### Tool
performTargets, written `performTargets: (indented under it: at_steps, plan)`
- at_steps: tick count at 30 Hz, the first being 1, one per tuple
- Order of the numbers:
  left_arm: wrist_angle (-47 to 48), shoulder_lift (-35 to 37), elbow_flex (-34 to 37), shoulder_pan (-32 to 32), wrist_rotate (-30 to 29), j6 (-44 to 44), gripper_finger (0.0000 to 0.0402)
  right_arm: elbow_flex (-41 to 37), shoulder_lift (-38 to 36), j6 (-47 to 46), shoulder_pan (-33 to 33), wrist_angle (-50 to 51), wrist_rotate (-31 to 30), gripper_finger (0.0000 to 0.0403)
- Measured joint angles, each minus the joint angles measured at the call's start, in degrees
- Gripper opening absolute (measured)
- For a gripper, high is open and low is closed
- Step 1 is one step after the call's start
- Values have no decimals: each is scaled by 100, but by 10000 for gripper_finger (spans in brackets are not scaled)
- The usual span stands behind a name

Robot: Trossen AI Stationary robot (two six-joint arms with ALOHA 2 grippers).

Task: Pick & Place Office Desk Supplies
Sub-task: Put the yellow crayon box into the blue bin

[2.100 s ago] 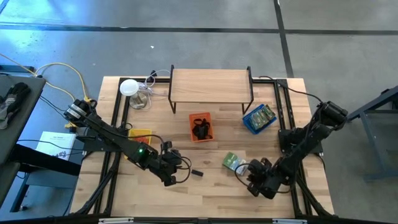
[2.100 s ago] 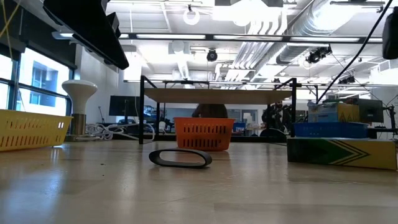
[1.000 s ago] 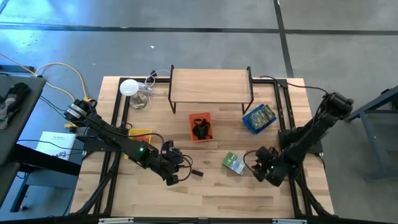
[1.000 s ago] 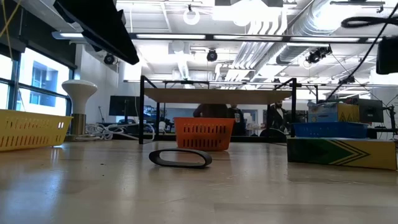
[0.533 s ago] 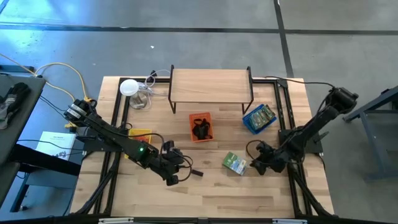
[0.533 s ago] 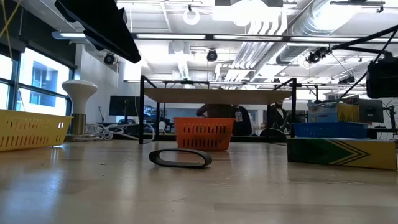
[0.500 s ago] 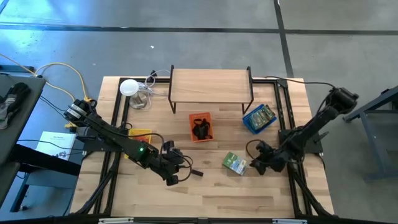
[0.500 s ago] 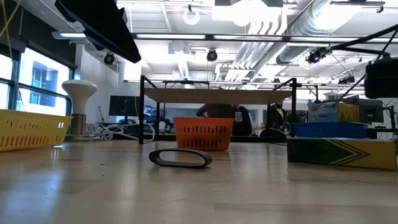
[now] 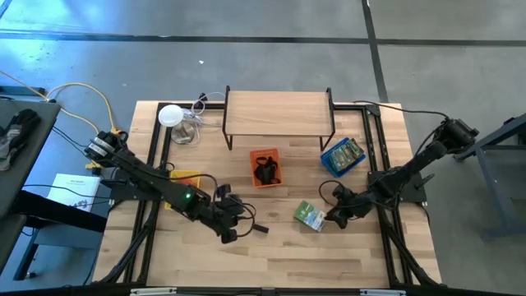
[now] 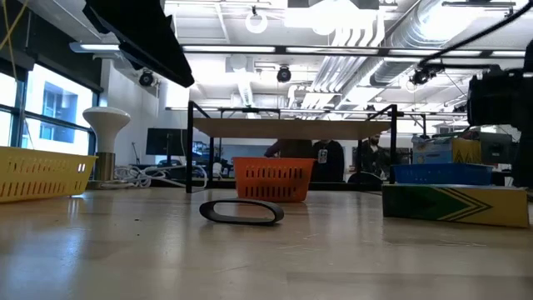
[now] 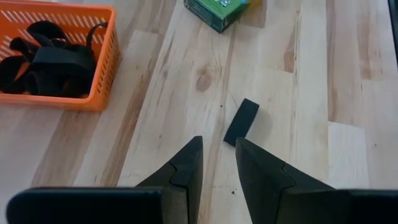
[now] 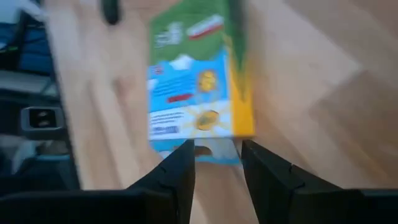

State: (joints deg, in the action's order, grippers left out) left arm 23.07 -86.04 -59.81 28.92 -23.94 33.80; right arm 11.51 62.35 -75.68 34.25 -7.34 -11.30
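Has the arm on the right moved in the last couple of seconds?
Yes. The right gripper has swung up from the table's near edge toward the green box, now right beside it.

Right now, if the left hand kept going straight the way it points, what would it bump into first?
Probably the small black band on the table; it lies just ahead of the left hand, slightly to one side, so the hand might only clip it.

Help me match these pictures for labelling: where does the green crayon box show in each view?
High view: green crayon box lies right of centre, at the right gripper.
Low view: at the right edge.
Left wrist view: top edge.
Right wrist view: centre.
Shared landmark: orange tray, also in the low and left wrist views.
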Motion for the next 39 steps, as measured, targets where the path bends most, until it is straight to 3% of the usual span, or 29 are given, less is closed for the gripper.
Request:
performTargets:
  at_steps: [10,30,39]
  plan:
    - [-2,0,0,-37,0,0,91,0,0,349,-29,-535,129,118]
    - [0,0,0,-30,-2,2,91,0,3,-602,273,-62,290,118]
    - [0,0,0,-30,-4,2,91,2,760,-865,427,-777,78,118]
